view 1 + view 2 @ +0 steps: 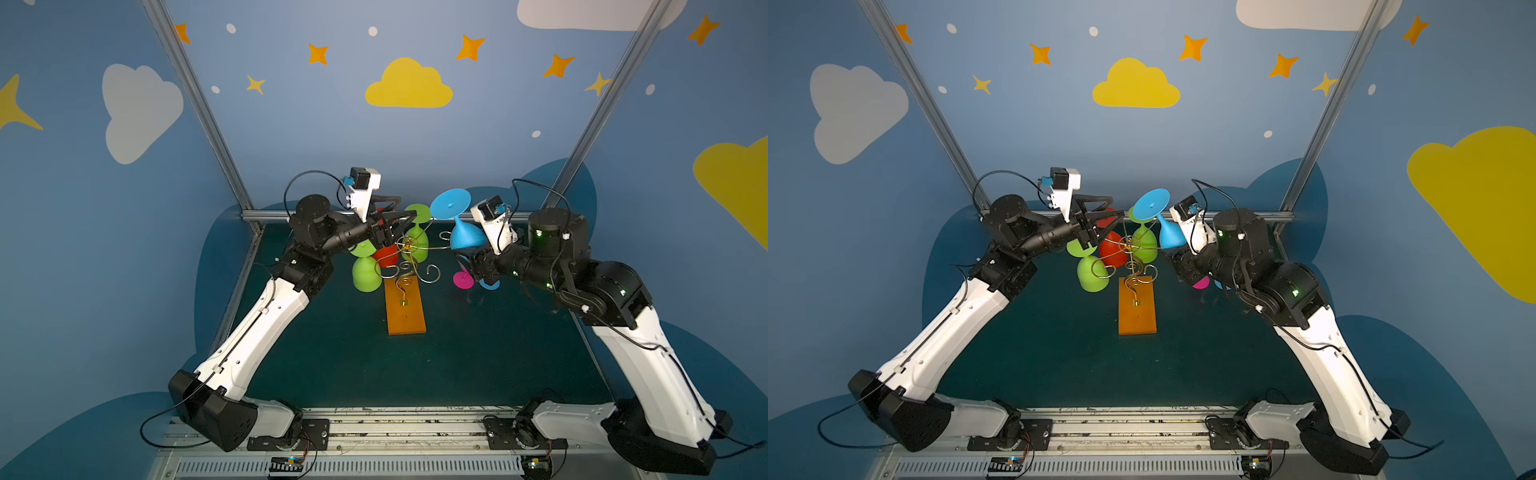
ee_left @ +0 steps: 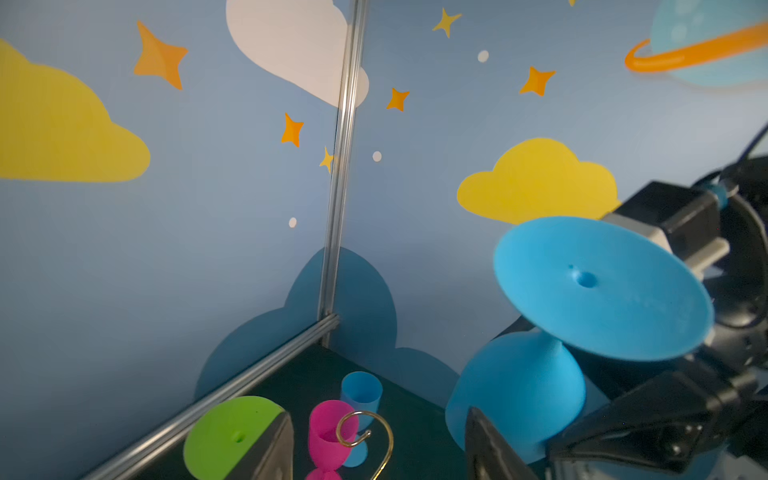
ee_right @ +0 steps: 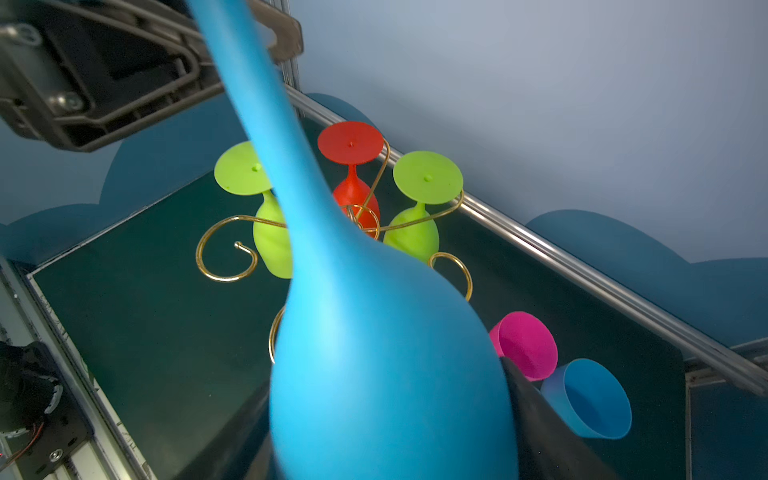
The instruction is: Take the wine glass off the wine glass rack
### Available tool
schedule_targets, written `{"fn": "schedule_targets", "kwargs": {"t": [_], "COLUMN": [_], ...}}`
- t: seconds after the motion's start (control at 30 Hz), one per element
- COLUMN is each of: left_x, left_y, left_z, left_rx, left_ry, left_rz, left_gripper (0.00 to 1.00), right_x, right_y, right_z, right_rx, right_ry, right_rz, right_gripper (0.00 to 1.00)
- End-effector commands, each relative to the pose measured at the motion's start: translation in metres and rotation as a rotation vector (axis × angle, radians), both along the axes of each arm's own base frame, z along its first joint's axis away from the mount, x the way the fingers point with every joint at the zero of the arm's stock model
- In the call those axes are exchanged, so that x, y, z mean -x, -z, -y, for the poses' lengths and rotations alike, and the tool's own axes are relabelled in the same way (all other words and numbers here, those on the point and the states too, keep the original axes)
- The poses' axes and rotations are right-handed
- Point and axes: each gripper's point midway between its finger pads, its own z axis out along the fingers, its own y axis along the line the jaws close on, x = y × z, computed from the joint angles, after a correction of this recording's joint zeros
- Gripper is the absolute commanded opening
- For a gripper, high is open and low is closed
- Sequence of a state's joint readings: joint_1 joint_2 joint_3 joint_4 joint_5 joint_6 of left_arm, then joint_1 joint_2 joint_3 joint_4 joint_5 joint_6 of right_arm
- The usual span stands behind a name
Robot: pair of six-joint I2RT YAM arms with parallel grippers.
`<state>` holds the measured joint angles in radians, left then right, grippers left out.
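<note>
A large blue wine glass (image 1: 465,237) (image 1: 1169,237) hangs foot-up and tilted, just right of the wine glass rack. My right gripper (image 1: 469,258) (image 3: 390,415) is shut on its bowl (image 3: 374,353), one finger on each side. The rack is gold wire (image 1: 409,246) on an orange base (image 1: 405,309) (image 1: 1137,311). Two green glasses (image 3: 415,237) (image 3: 272,245) and a red one (image 3: 353,191) hang from it upside down. My left gripper (image 1: 405,206) (image 2: 380,449) stands open over the rack's top, an empty gold scroll (image 2: 374,419) showing between its fingers. The blue foot (image 2: 598,286) lies off to one side.
A small pink glass (image 3: 525,345) and a small blue glass (image 3: 590,399) stand on the dark green table (image 1: 457,353) under my right gripper, near the back rail (image 3: 582,266). Blue walls and metal posts close the cell at the back and sides.
</note>
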<state>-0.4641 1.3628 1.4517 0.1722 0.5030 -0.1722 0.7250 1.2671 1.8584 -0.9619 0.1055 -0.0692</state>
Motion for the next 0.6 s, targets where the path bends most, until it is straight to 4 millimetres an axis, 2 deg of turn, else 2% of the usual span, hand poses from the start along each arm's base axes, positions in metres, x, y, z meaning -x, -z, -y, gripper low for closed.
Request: {"fn": "schedule_targets", "kwargs": {"t": [0.0,0.13,0.33,0.57], "left_x": [0.002,0.014,0.025,0.026], "left_y": [-0.025,-0.030,-0.022,-0.021], "left_z": [-0.015,-0.010,0.008,0.016], "left_rx": [-0.046,-0.058,-0.102,-0.108], "left_ry": [-0.138,-0.097,-0.029,-0.016], "left_rz": [0.350,0.445,0.533,0.552], "left_gripper": [0.62,0.58,0.55,0.55], "right_x": [0.004,0.004,0.000,-0.001], "right_y": [0.000,0.001,0.005,0.012], "right_z": [0.006,0.002,-0.009,-0.025], "right_rx": [0.005,0.010,0.011,0.023], "right_ry": [0.035,0.026,0.012,-0.025], "right_rz": [-0.041,-0.070,-0.107,-0.144], "right_gripper": [0.23,0.21,0.19,0.14]}}
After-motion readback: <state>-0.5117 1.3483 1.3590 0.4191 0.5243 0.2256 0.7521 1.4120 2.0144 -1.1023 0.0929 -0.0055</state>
